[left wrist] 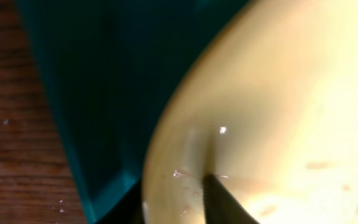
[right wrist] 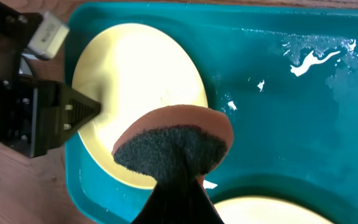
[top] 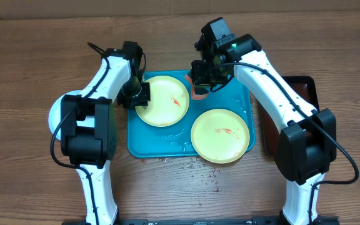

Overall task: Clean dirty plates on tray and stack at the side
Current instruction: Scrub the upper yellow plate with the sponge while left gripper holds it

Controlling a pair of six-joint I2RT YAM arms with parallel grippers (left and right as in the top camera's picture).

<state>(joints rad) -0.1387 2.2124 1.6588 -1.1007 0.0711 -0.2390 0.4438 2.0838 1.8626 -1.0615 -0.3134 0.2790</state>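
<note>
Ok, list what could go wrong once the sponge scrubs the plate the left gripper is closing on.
1. The left gripper is closing on only the rim of the pale yellow-green round plastic plate; sideways scrubbing could twist it free.
2. Water lies on the teal rectangular plastic tray and the wooden table, so the plate may skate.
3. The orange sponge with dark scouring pad in the right gripper hangs near the rim, away from the red smear; a short stroke may miss it.

The tray (top: 144, 142) on the tabletop (top: 30, 62) holds a plate (top: 161, 101) rear-left and another plate (top: 221, 135) front-right; a smaller tray (top: 305, 87) lies right.
</note>
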